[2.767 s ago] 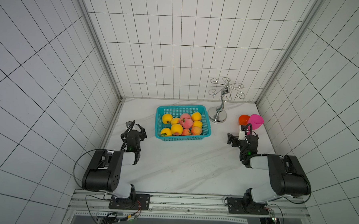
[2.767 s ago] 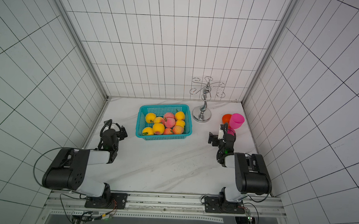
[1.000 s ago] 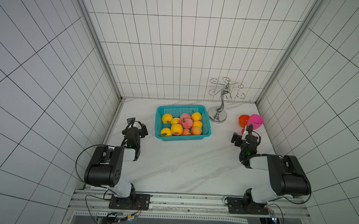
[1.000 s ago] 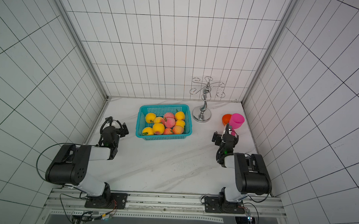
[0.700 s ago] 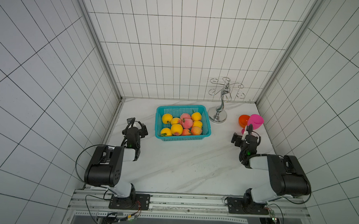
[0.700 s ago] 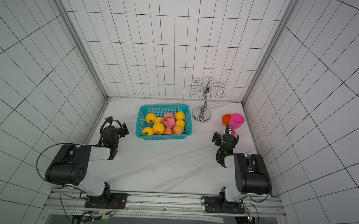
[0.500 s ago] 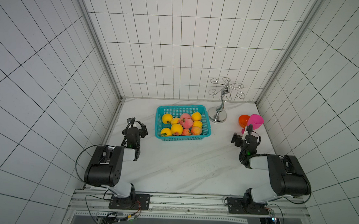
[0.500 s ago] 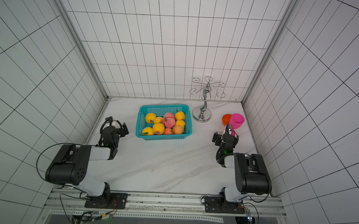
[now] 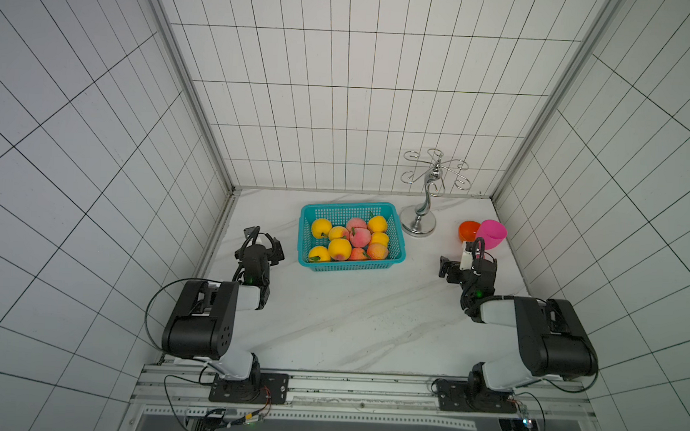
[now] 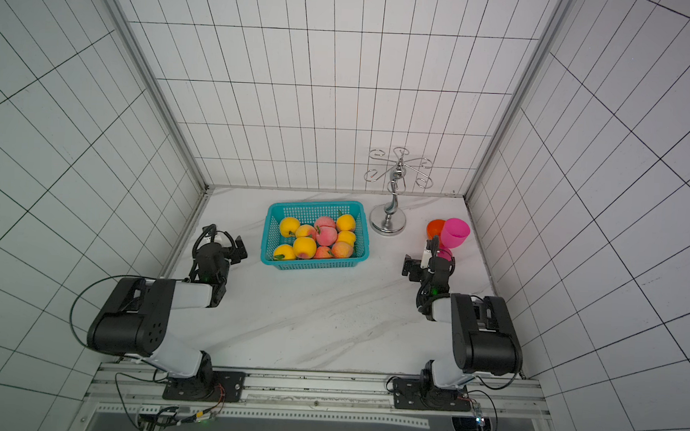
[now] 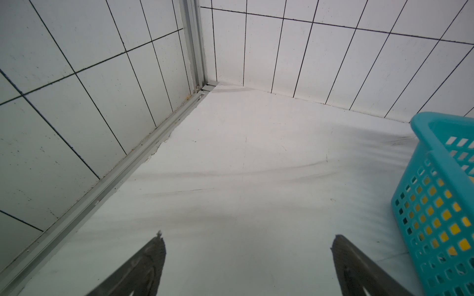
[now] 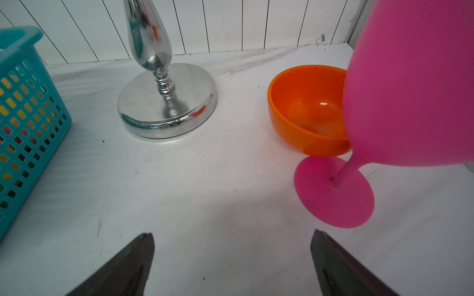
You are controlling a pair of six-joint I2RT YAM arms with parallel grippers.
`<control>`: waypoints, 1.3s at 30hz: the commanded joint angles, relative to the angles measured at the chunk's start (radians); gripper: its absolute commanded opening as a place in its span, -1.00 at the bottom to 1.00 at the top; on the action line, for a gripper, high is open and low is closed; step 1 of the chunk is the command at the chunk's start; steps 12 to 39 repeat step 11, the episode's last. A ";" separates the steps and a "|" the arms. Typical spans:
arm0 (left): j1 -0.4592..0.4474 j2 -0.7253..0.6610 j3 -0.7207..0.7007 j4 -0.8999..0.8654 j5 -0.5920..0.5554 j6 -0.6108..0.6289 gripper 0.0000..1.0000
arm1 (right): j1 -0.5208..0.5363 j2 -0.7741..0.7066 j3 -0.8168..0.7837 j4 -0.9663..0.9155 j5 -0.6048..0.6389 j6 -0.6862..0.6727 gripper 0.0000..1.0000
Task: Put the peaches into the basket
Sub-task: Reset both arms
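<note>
Jaws spread wide on the left gripper (image 9: 263, 243), nothing between them, only bare white table (image 9: 351, 313) underneath. Same on the right gripper (image 9: 467, 266): jaws far apart, nothing held.

Turquoise basket (image 9: 352, 205) toward the back of the table, clear in both top views, with mesh sides and a flared rim. Inside the basket, all the peaches (image 9: 360, 237), packed close together: ten round fruits, six yellow-orange and four blushed pink, small green leaves here and there.

Left gripper just off the basket's left short side, near the front corner, close but not touching. Right gripper well off to the basket's right, about level with the basket's front edge, touching nothing.

Shiny metal stand (image 9: 417, 225) with curled hooks on top, just beyond the basket's right rear corner, near but apart. Farther right of the basket, past the stand, an orange bowl (image 9: 469, 230) and a pink goblet (image 9: 491, 234), both upright, orange one nearer the basket, pink one taller. The two very close together; touching or not, impossible to tell.

Left wrist view: one corner of the basket (image 11: 436, 128), yellow fruit visible through the mesh holes, jaws wide over bare table. Right wrist view: another basket corner, the stand's round base, the orange bowl and the pink goblet, jaws likewise wide apart over bare table.
</note>
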 commanded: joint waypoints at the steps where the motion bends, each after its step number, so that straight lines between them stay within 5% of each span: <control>1: -0.004 -0.005 0.013 0.022 0.007 0.018 0.98 | -0.011 0.004 0.039 0.006 -0.031 -0.022 0.97; 39: -0.004 -0.005 0.013 0.022 0.007 0.017 0.98 | -0.017 0.007 0.045 -0.006 -0.033 -0.016 0.97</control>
